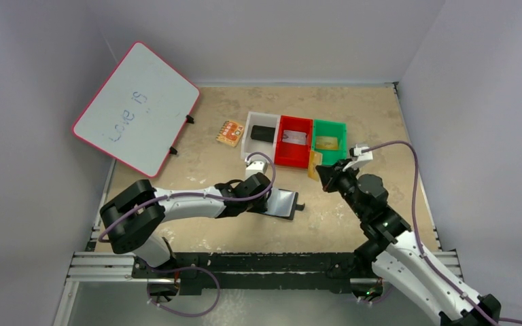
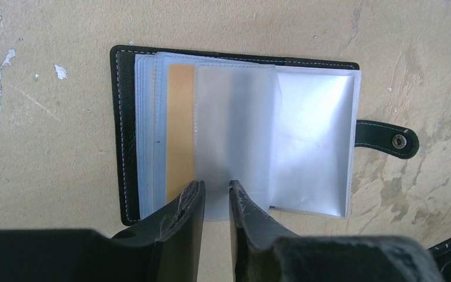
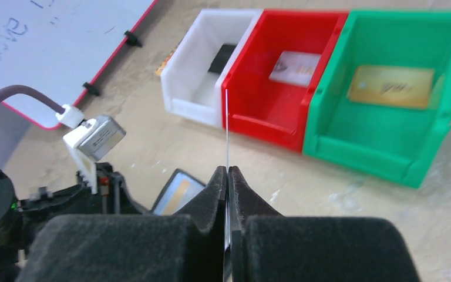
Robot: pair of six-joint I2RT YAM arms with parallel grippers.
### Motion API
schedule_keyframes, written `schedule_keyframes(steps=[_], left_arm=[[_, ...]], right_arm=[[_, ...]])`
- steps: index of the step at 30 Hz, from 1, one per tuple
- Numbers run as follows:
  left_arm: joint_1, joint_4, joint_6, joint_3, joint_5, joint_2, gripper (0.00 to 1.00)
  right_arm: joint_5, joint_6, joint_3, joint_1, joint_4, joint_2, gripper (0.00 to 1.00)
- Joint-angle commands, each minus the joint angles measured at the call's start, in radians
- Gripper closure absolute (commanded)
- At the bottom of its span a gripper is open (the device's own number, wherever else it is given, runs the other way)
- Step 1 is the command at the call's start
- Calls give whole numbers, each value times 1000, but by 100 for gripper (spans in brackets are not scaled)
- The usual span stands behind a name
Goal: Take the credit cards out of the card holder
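Note:
The black card holder (image 1: 287, 202) lies open on the table, its strap tab (image 2: 387, 138) to the right. In the left wrist view a gold-tan card (image 2: 180, 129) sits in one of its clear sleeves, beside a frosted sleeve (image 2: 232, 129). My left gripper (image 2: 216, 188) is at the holder's near edge, its jaws a narrow gap apart astride the frosted sleeve's edge. It also shows in the top view (image 1: 262, 190). My right gripper (image 3: 227, 170) is shut on a gold-tan credit card (image 1: 314, 164), seen edge-on (image 3: 227, 129), held above the table in front of the bins.
Three bins stand in a row at the back. The white one (image 1: 253, 146) holds a black block (image 1: 263, 132), the red one (image 1: 285, 159) a silver card (image 1: 293, 137), the green one (image 1: 343, 129) a gold card (image 1: 325, 142). An orange patterned square (image 1: 230, 133) and a whiteboard (image 1: 136, 109) lie to the left.

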Motion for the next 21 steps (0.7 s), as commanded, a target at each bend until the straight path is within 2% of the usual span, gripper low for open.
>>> schedule_keyframes(steps=[1,9,15,18,21], left_arm=[[-2,-9,-7,23,-28,-65,76],[-2,-67,-14,21,-100,-138,68],[6,-116,-7,15,-155,-194,60],[28,-134,0,9,-162,-219,56],[55,-146,15,0,-160,-244,51]], right_arm=[[80,-324,88,-3,33,-4,100],[56,-617,240,-3,-27,174,100],[206,-960,276,-5,-55,312,100],[180,-1112,258,-40,-12,355,100],[61,-1188,276,-126,-24,400,100]])
